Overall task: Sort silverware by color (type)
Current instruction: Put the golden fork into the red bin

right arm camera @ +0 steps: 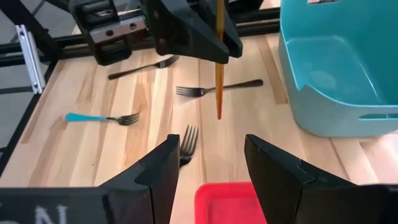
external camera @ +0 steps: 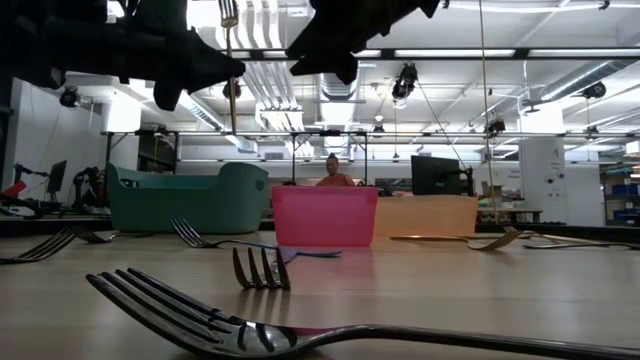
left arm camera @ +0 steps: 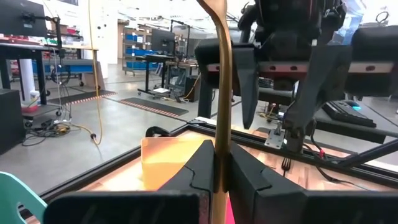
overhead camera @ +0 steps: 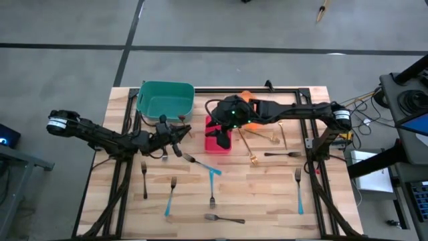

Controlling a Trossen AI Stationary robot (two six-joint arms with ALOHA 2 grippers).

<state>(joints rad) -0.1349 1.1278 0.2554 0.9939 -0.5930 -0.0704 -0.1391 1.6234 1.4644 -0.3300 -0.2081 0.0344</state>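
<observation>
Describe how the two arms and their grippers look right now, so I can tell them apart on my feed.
Both arms are black, jointed and tube-like, each with a silver-white band at its base joint. The left gripper has two flat, angular matte-black fingers. The right gripper has the same dark, wedge-shaped fingers, with white lettering on the body below them. In the high view, a green light glows on the right arm's wrist.

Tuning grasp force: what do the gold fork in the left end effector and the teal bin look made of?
Slim gold-coloured fork: seemingly metal with a polished gold finish; its handle shows a bright sheen along its edge. It could be plated, which cannot be told. The left end effector is shut on it.
Teal rectangular bin: likely moulded plastic, matte to satin; uniform colour, rounded corners and rolled rim.
</observation>
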